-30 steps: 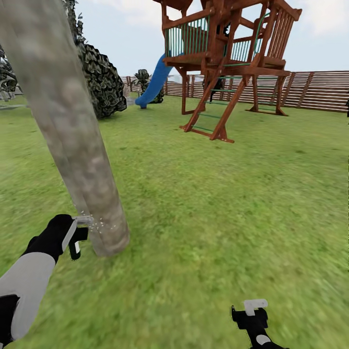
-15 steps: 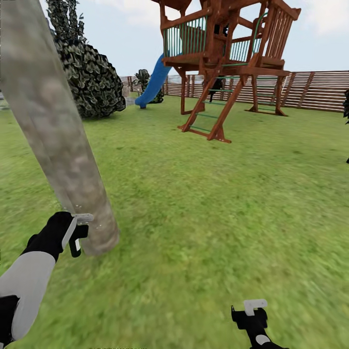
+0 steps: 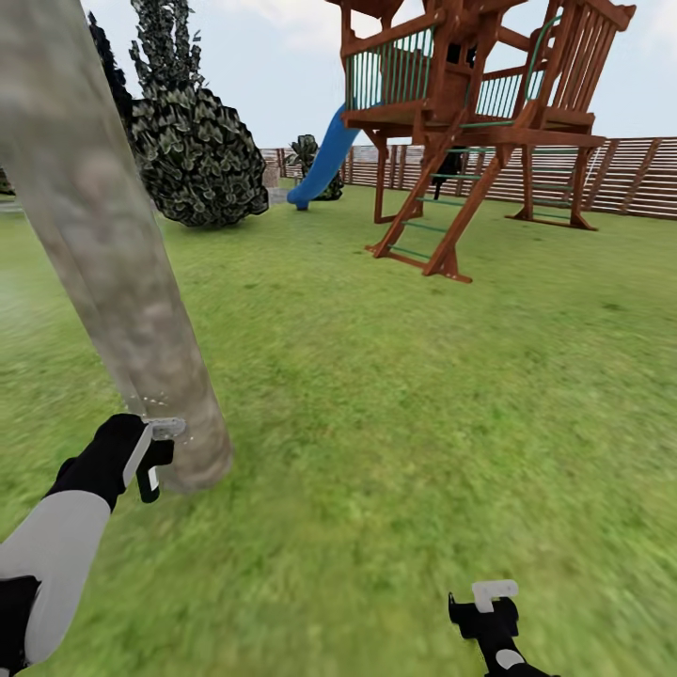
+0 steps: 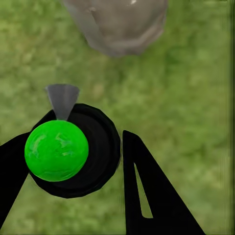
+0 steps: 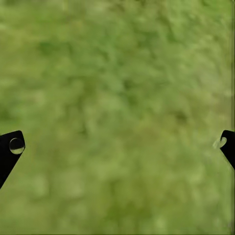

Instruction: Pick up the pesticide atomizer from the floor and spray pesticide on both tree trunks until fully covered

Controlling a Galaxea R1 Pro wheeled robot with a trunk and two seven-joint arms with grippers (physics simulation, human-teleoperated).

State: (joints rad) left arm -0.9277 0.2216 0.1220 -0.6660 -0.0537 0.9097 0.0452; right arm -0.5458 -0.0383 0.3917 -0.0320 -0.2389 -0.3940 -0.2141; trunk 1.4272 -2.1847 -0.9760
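left gripper (image 4: 73, 161) clamped on atomizer (image 4: 68, 149), nozzle just beside tree trunk (image 3: 122, 282); right gripper (image 5: 117, 147) spread wide over lawn (image 3: 423, 395).

A wooden play tower (image 3: 470, 113) with a blue slide (image 3: 324, 160) stands beyond a dark bush (image 3: 197, 160).

Green lawn (image 3: 423, 395) underfoot, wooden play tower (image 3: 480, 122) with blue slide (image 3: 324, 160) ahead, slatted fence (image 3: 639, 174) behind, pale sky.
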